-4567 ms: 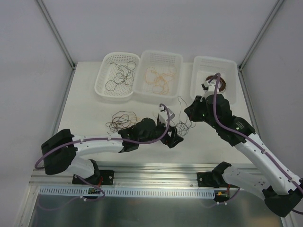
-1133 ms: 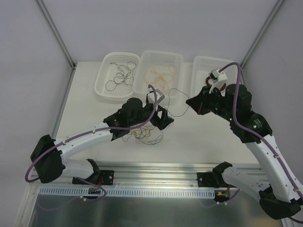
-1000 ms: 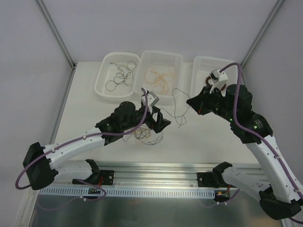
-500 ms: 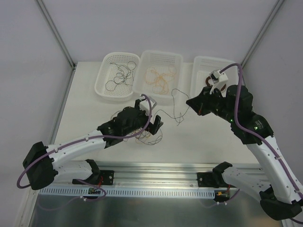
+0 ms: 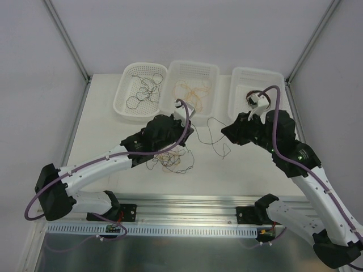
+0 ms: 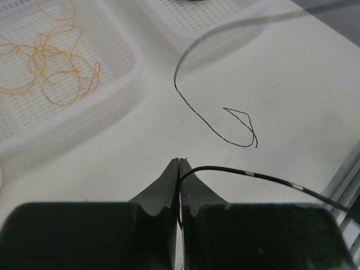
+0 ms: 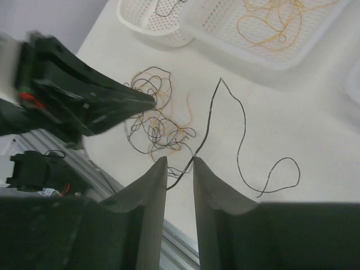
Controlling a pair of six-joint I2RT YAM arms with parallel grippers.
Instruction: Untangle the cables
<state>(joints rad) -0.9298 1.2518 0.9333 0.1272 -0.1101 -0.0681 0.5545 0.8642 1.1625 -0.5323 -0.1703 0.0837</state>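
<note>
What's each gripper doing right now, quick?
Left gripper: shut on a black cable.
Right gripper: open; a black wire runs loose between its jaws.

Left arm, right arm: white links, black joints, purple hoses; left tool dark, tapered.

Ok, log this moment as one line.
left tool: shut on black wire | right tool: open | tangle: on table

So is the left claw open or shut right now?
Shut. In the left wrist view the left claw has its fingers meeting at the tips, pinching a thin black cable that trails off right.
</note>
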